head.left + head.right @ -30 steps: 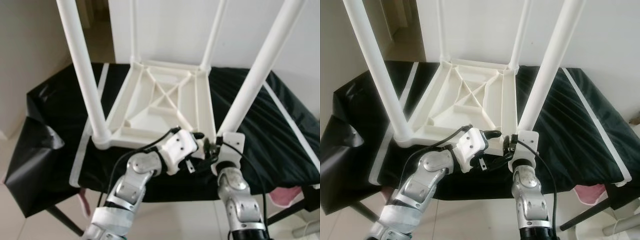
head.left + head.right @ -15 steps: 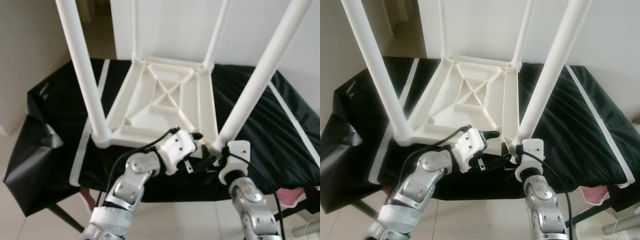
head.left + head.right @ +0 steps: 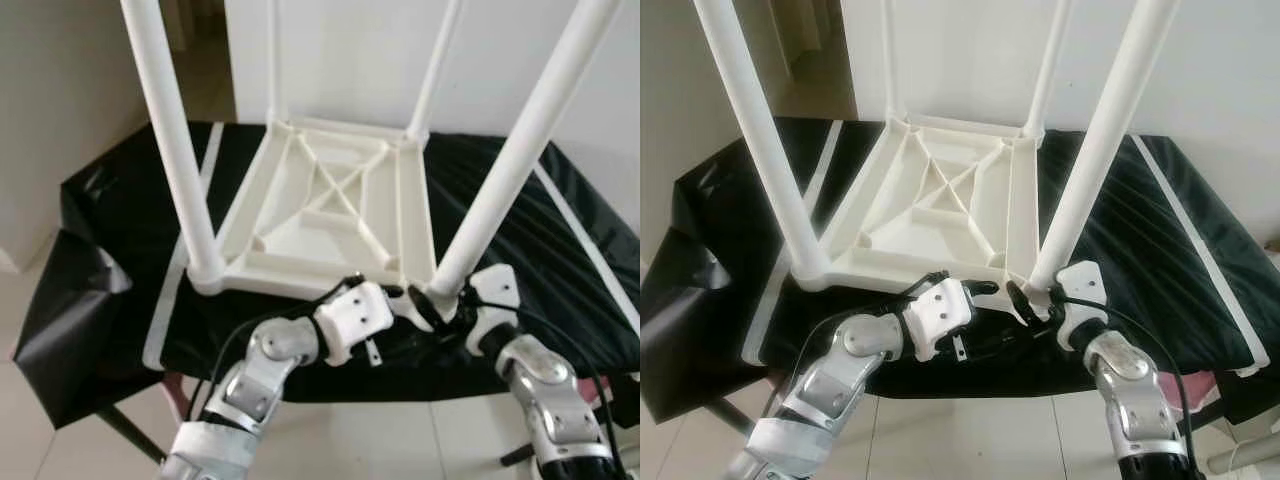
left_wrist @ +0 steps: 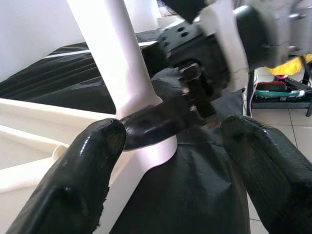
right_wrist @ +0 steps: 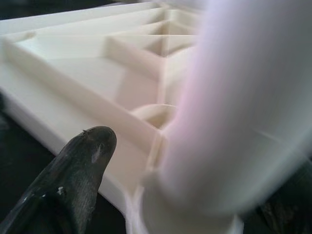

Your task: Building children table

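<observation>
A white children's table (image 3: pixel 330 200) lies upside down on a black-covered table, its legs pointing up. Both grippers meet at the foot of the near-right leg (image 3: pixel 510 170). My right gripper (image 3: pixel 432 300) comes in from the right and stands open around this leg's base; in the right wrist view one finger (image 5: pixel 83 156) lies beside the leg (image 5: pixel 243 107). My left gripper (image 3: pixel 397 294) reaches in from the left and stands open. In the left wrist view its fingertips (image 4: pixel 105 141) sit wide apart, with the leg's foot (image 4: pixel 122 58) and a right-gripper finger (image 4: pixel 156 124) between them.
The black cover (image 3: pixel 110 220) hangs over the work table's edges, with white tape strips (image 3: pixel 170 300) along it. The near-left leg (image 3: pixel 180 150) rises close by on the left. A white wall stands behind. Something pink (image 3: pixel 1185 385) lies on the floor at the lower right.
My right arm has swung out to the right, its wrist turning around the near-right leg's base. The left arm has barely shifted. The camera has moved slightly.
</observation>
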